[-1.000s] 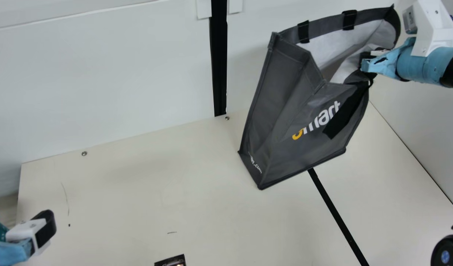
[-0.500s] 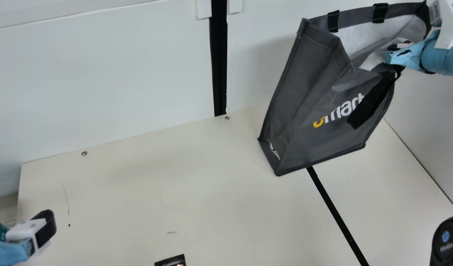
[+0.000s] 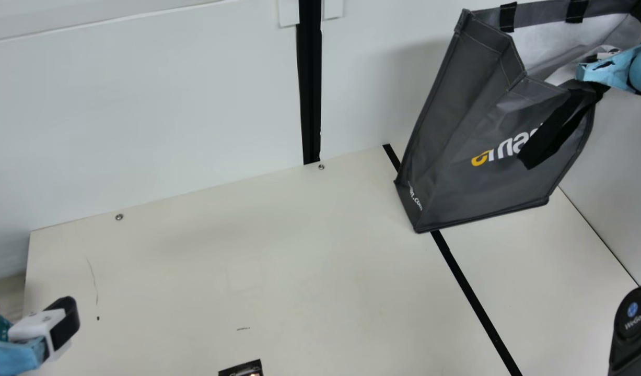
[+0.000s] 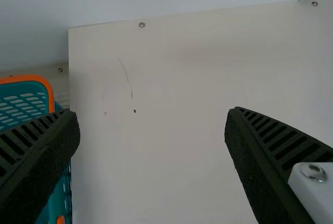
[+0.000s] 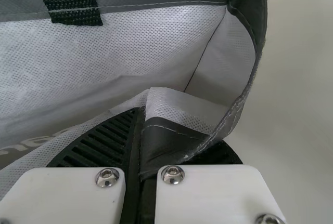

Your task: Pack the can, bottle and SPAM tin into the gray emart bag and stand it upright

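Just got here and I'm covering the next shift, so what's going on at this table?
The robot's right gripper is clamped on the rim of the gray emart bag, holding it at a tilt with its mouth open. Whether anything is packed inside can't be told. The left gripper is open and empty, away from the bag.

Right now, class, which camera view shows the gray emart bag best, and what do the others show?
The main view: it shows the emart bag's front, side and open top. The right wrist view has its rim close up, held in the right gripper; the left wrist view faces the table and teal basket.
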You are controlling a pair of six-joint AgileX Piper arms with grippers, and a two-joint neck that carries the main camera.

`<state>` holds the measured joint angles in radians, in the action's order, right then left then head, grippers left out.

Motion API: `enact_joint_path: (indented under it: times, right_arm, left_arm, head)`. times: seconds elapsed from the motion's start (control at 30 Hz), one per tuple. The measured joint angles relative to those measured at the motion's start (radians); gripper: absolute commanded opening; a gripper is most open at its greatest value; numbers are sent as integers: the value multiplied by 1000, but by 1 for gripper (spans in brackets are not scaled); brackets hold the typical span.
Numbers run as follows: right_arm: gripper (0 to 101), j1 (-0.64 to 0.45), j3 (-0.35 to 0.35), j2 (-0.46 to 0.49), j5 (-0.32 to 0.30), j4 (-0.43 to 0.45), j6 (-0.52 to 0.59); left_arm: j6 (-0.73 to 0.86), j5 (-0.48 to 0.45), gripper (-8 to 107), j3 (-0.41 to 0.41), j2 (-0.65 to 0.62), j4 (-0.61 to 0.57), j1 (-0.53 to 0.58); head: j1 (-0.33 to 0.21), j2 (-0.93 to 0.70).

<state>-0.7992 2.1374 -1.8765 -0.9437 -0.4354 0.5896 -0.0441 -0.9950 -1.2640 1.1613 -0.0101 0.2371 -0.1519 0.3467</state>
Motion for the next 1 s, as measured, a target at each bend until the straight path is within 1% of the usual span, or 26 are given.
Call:
enact_joint_path:
  times: [0.03,0.33,0.53,0.6,0.97,1.0]
  right_arm:
    - [1,-2,8,-6,0,5,-1]
    - [32,-12,47,-22,-5,1,-8]
    - [52,-15,57,-8,-5,-36,-1]
    - [58,-17,60,0,-14,-53,6]
    - [95,-25,109,34,-29,-137,49]
    - [95,-27,114,38,-32,-145,54]
  left_arm:
    - [0,0,90,0,0,0,0]
    - [0,0,90,0,0,0,0]
    - [0,0,90,0,0,0,0]
    - [0,0,90,0,0,0,0]
    - [0,0,90,0,0,0,0]
    - [0,0,90,0,0,0,0]
  head:
    - [0,2]
    - [0,2]
    - [0,2]
    - [0,0]
    - [0,2]
    - [0,2]
